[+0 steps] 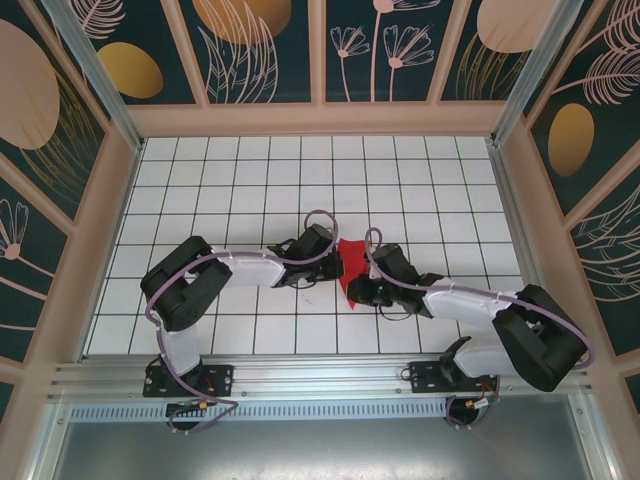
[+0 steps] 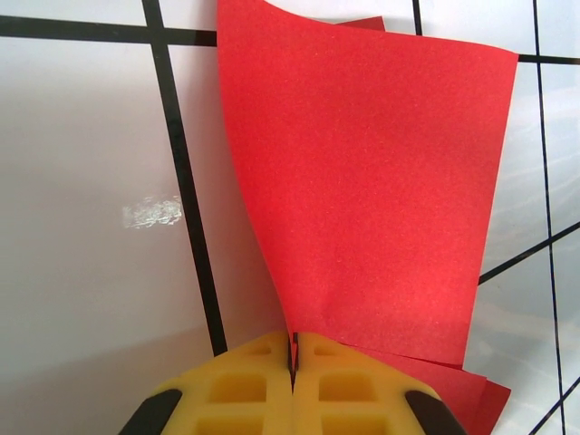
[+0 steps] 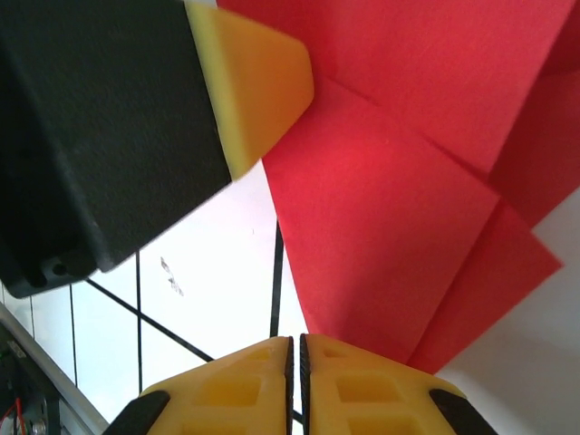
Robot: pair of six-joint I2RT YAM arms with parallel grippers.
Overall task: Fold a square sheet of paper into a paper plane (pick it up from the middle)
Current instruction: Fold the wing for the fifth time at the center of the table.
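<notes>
left tool [image 2: 292, 340] clamps shut on the red paper [image 2: 372, 181], right tool part open beside it, over a white tiled table [image 1: 200, 180], floral walls [image 1: 260, 50] around.

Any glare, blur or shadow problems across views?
Top external: even light, soft shadows, thin bright red paper sheet sharp. Left wrist: small bright patch, glare or scuff, on the glossy white tiled table; sheet crisp. Right wrist: tiles washed out.

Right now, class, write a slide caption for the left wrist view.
Folded red paper sheet pinched in the shut left pincer over the tiled table.
</notes>
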